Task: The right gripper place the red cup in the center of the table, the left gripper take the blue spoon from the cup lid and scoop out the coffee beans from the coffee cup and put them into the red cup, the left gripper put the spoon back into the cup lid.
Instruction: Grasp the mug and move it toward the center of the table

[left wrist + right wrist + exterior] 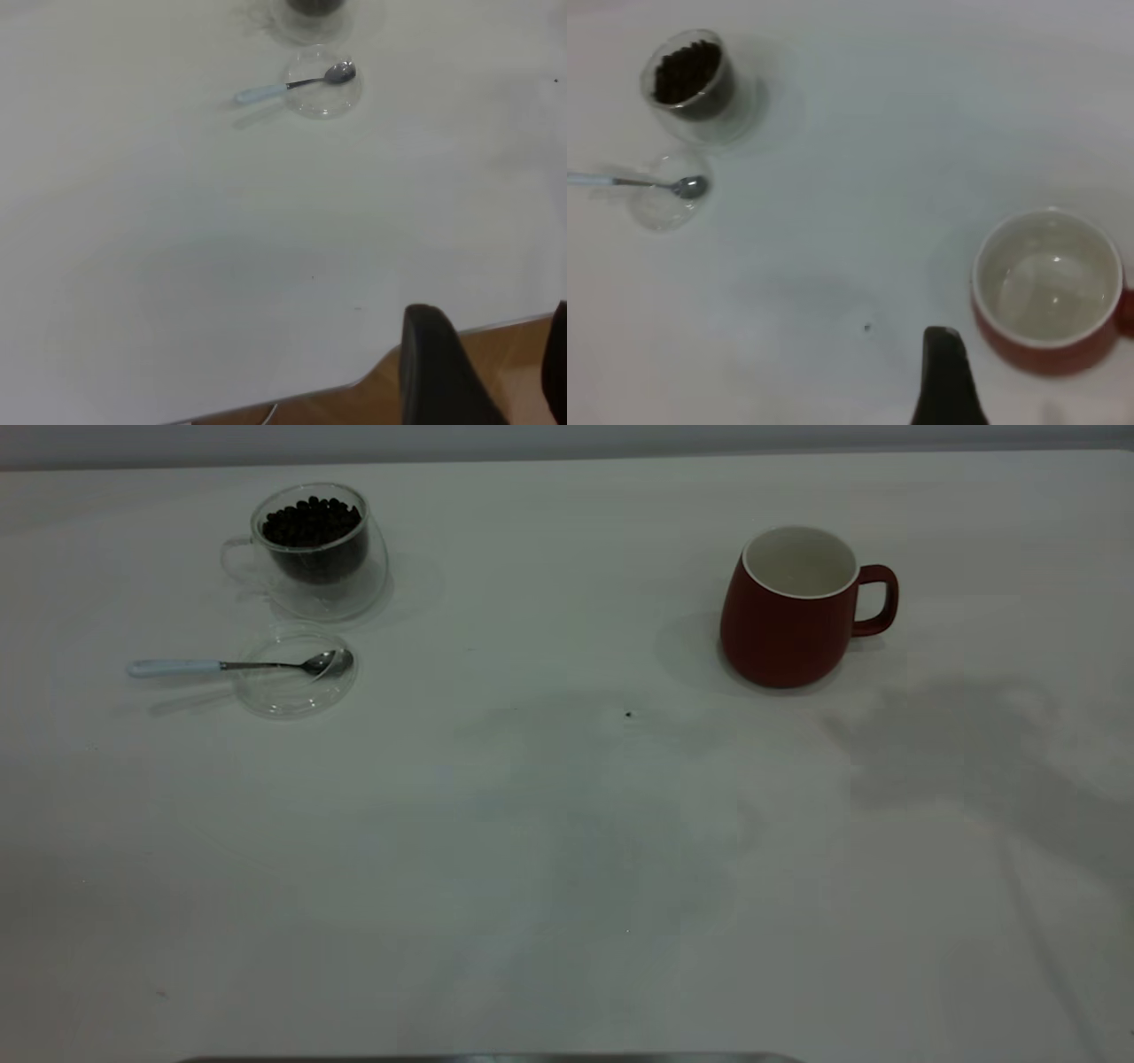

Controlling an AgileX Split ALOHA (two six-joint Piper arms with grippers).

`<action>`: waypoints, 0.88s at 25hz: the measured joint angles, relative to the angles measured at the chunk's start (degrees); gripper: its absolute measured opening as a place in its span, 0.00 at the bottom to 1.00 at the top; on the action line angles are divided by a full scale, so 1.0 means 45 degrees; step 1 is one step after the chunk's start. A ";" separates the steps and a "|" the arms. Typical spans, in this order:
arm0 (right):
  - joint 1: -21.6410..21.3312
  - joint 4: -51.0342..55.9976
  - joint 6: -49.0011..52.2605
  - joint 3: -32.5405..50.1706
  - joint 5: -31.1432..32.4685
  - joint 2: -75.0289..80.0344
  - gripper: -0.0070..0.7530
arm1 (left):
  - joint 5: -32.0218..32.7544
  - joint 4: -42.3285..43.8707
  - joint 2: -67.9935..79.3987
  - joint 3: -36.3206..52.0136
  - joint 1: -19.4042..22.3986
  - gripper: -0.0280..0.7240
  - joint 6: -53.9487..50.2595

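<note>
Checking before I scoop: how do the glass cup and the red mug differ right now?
The glass cup is clear and holds dark coffee beans; the red mug is opaque, white inside and empty. The cup's handle points to the exterior view's left, the mug's to its right. Both stand upright on the table.

Three high views, shared table [567,824]

Both claws [483,372] [943,381] — cut off, left part open, right open
</note>
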 joint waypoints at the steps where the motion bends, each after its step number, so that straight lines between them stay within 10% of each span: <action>1: 0.0000 0.0003 -0.0045 -0.0416 -0.0082 0.0560 0.75 | 0.0000 0.0000 0.0000 0.0000 0.0000 0.51 0.0000; 22: 0.0000 -0.1833 0.0096 -0.6411 -0.1395 0.8589 0.75 | 0.0000 0.0000 0.0000 0.0000 0.0000 0.51 0.0000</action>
